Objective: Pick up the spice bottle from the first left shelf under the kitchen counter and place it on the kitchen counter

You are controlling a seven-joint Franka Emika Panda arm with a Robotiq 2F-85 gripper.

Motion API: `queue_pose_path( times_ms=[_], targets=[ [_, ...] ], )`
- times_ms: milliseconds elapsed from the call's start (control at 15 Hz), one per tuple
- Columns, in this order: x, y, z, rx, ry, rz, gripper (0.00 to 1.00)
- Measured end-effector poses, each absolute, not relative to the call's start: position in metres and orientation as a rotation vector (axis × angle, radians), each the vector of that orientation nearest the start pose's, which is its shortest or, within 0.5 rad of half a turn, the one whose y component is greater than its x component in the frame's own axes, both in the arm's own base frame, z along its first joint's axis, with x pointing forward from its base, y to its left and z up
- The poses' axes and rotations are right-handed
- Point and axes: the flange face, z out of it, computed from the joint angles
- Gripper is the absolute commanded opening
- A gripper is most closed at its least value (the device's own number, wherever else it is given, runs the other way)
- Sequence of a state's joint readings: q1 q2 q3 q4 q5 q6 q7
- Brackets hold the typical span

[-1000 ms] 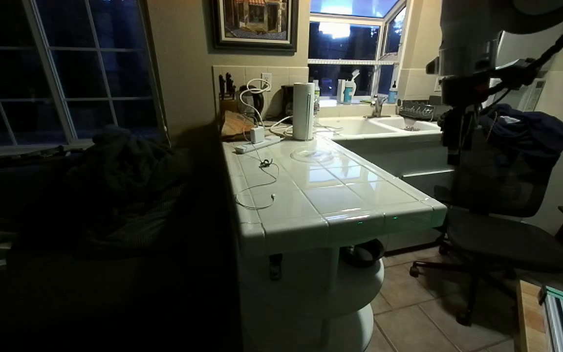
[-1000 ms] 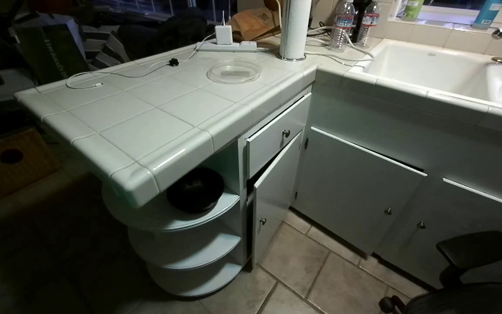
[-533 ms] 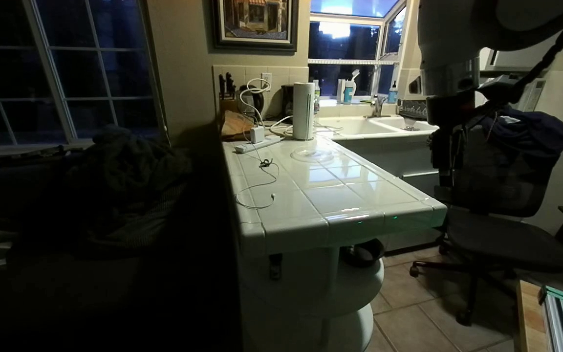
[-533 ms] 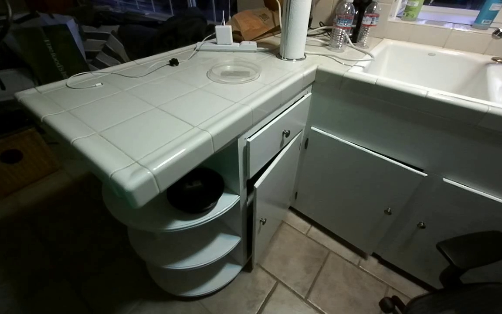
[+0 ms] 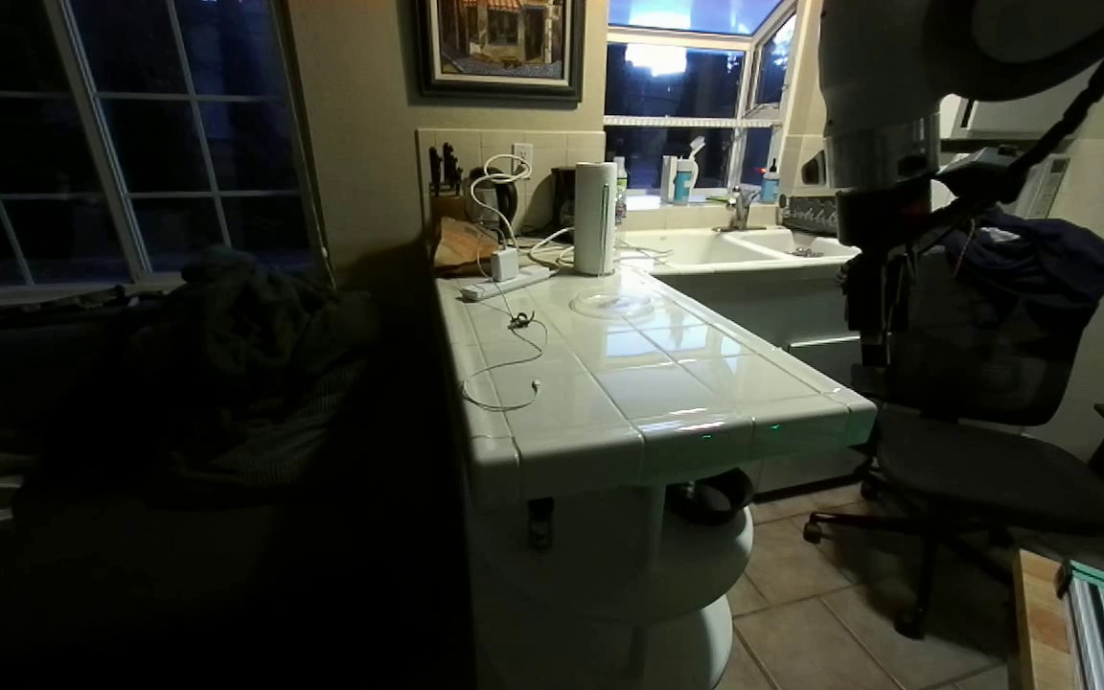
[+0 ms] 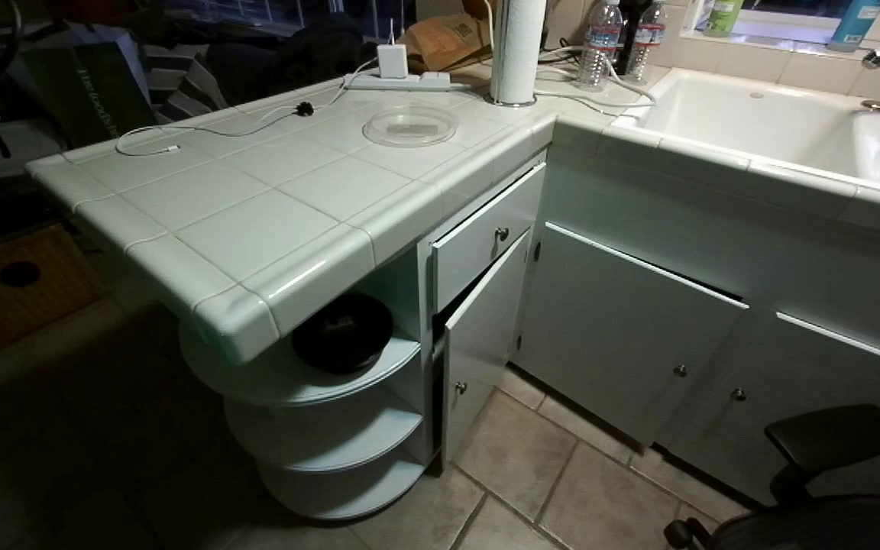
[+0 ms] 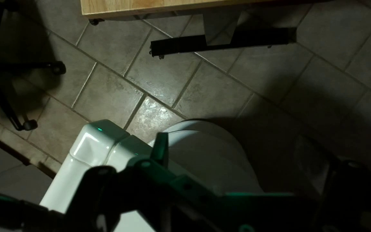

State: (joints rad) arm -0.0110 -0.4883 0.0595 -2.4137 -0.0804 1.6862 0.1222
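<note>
One shelf (image 5: 600, 570): spice bottle (image 5: 540, 523), black bowl (image 5: 711, 498), contents indistinct.

Ppr towel roll (image 6: 516, 53) stands nr two water btls (image 6: 600, 50), framed pic (image 5: 500, 43) on wall (image 5: 360, 134).

In an exterior view a dish (image 6: 409, 127) lies on the kitchen counter (image 6: 215, 187), a power strip (image 6: 428, 81) behind it, a paper roll (image 6: 516, 53) behind to the right — the sink (image 6: 745, 114) farther right. In an exterior view the upper shelf (image 5: 681, 575) beneath the counter holds the spice bottle (image 5: 540, 527) at left, a bowl (image 5: 711, 500) at right.
</note>
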Motion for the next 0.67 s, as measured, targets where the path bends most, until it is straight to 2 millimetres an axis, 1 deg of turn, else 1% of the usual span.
queue_pose_path(
  times_ms=[267, 400, 533, 667],
  targets=[
    [0.374, 0.012, 0.470, -3.243, 0.108, 0.376, 1.00],
    [0.376, 0.016, 0.467, -3.246, 0.125, 0.362, 1.00],
    [0.380, 0.030, 0.458, -3.226, 0.152, 0.346, 1.00],
    [0.384, 0.052, 0.440, -3.184, 0.181, 0.360, 1.00]
  ],
)
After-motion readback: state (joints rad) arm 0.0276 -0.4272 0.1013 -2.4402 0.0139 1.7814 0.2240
